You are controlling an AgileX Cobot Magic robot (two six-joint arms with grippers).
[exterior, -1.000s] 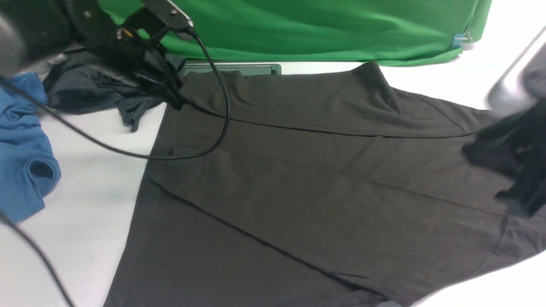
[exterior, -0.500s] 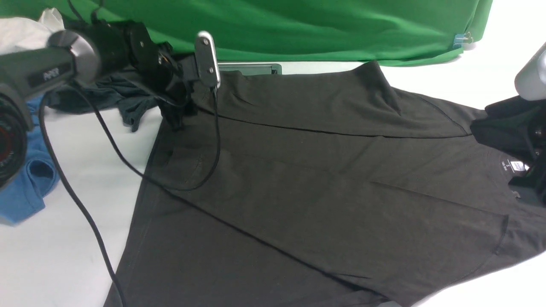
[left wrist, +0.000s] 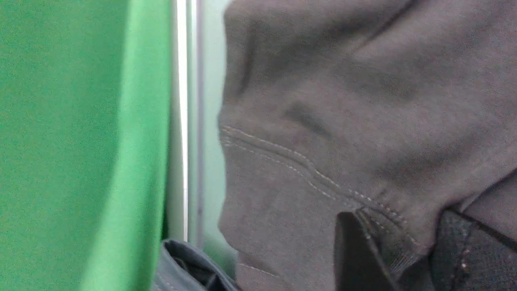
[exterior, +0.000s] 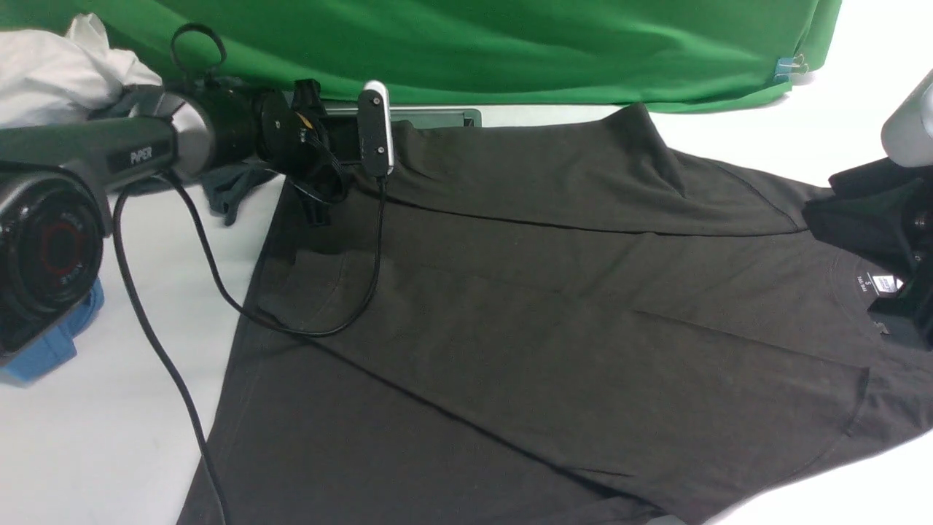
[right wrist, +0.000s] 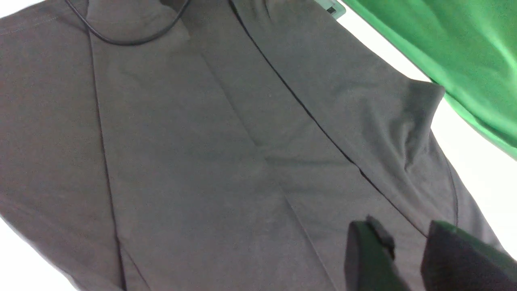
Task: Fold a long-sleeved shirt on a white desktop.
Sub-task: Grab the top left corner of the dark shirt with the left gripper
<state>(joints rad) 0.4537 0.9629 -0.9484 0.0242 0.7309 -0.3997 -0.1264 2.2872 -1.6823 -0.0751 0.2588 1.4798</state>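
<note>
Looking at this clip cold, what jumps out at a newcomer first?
Probably the dark long-sleeved shirt, spread wide across the middle of the white desktop with both sleeves laid over its body. Next comes the vivid green cloth behind it. The left gripper also draws the eye, down at the shirt's far left part, with a black cable looping below it in the front view.

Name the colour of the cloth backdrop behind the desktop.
The backdrop is green, seen best in the front view.

Shirt (exterior: 510, 328) brownish-black; desktop (exterior: 138, 408) white; cloth backdrop (exterior: 510, 51) plain green.
</note>
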